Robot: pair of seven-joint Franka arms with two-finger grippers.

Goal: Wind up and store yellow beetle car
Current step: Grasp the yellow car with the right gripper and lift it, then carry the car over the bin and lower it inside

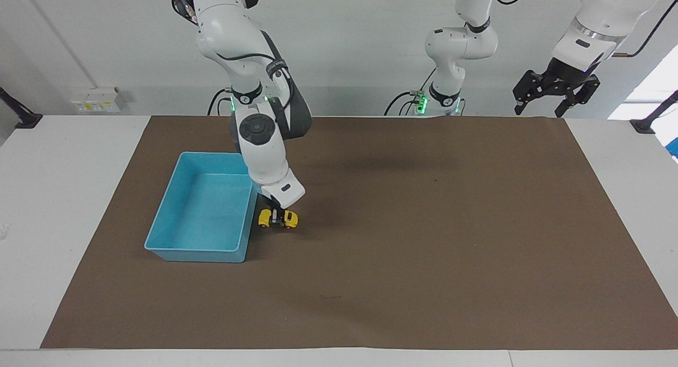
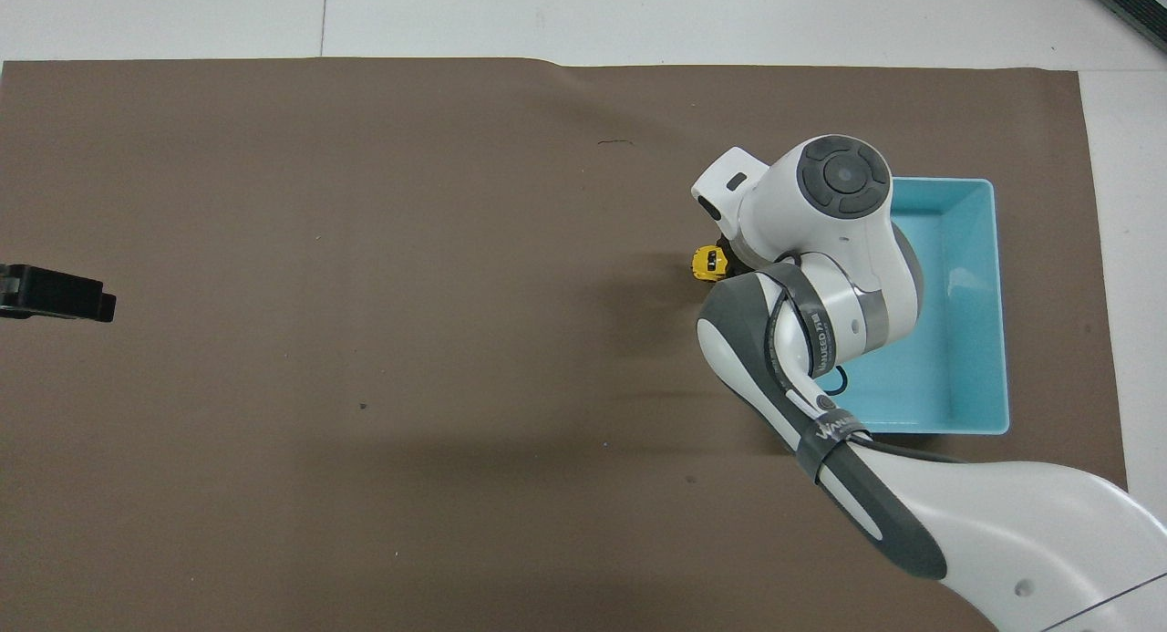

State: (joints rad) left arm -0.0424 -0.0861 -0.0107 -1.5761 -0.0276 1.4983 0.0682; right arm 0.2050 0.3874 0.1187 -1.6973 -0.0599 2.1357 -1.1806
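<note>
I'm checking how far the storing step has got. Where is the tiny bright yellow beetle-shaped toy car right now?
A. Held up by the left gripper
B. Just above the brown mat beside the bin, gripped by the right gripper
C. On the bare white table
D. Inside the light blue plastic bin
B: the tiny bright yellow beetle-shaped toy car is held just above the brown mat beside the light blue plastic bin, with the right gripper shut on it.
</note>
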